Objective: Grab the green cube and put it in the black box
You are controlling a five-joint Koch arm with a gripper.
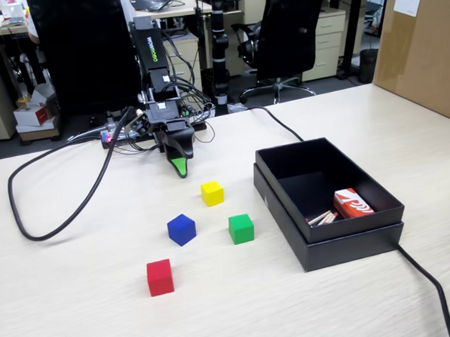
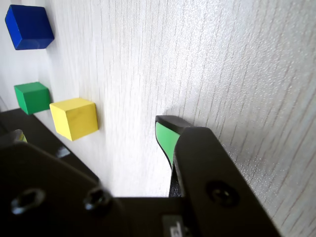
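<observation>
The green cube (image 1: 241, 229) sits on the pale wood table, just left of the black box (image 1: 329, 251) in the fixed view. In the wrist view the green cube (image 2: 32, 98) lies at the far left, beyond the yellow cube (image 2: 74, 118). My gripper (image 1: 180, 167) points down at the table behind the cubes, well short of the green one. Seen from the wrist, the gripper (image 2: 91, 134) stands open and empty, bare table showing between its green-padded finger (image 2: 165, 134) and the dark jaw at the left.
A yellow cube (image 1: 212, 192), a blue cube (image 1: 181, 230) and a red cube (image 1: 160, 277) lie around the green one. A red-and-white carton (image 1: 353, 204) lies inside the box. A black cable (image 1: 54, 223) loops at the left, another (image 1: 427, 282) runs front right. A cardboard box (image 1: 422, 45) stands back right.
</observation>
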